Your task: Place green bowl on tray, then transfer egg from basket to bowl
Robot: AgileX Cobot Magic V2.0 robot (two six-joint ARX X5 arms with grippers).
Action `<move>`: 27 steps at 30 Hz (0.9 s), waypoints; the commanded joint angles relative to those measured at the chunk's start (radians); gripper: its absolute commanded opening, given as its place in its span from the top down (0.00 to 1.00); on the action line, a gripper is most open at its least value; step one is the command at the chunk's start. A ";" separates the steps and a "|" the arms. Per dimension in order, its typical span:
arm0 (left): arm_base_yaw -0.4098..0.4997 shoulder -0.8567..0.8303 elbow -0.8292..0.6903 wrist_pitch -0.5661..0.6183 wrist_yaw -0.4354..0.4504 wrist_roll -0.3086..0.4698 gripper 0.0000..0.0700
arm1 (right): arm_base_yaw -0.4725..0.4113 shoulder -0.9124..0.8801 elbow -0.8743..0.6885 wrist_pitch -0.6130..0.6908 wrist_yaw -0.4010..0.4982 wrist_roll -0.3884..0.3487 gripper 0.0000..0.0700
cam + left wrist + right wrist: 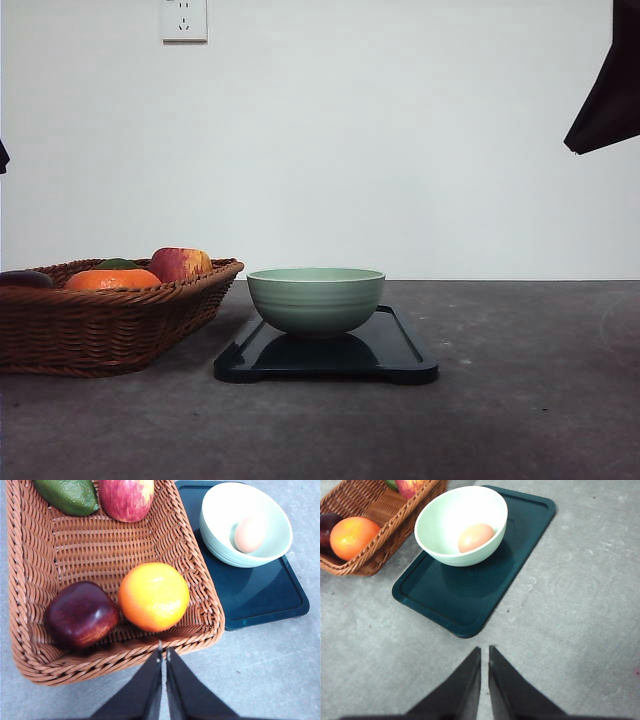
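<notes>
I see the egg (475,537) resting in the green bowl (461,525), bowl on the tray (470,585) beside the basket (107,545); task looks complete. Left tool (163,652) and right tool (484,652) pressed together, empty.

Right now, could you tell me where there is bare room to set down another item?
The dark rectangular tray has bare surface on the end away from the pale green ceramic bowl. The grey tabletop beside it is open. The brown wicker basket holds fruit but has bare room in its middle.
</notes>
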 commanded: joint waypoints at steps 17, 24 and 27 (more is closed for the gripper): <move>0.254 -0.418 -0.393 0.342 -0.013 0.073 1.00 | 0.005 0.003 0.004 0.009 -0.002 -0.008 0.97; 0.311 -0.640 -0.575 0.402 -0.013 0.071 1.00 | 0.005 0.003 0.004 0.009 -0.002 -0.008 0.97; 0.320 -0.701 -0.635 0.431 -0.013 0.071 1.00 | 0.005 0.003 0.004 0.009 -0.002 -0.008 0.97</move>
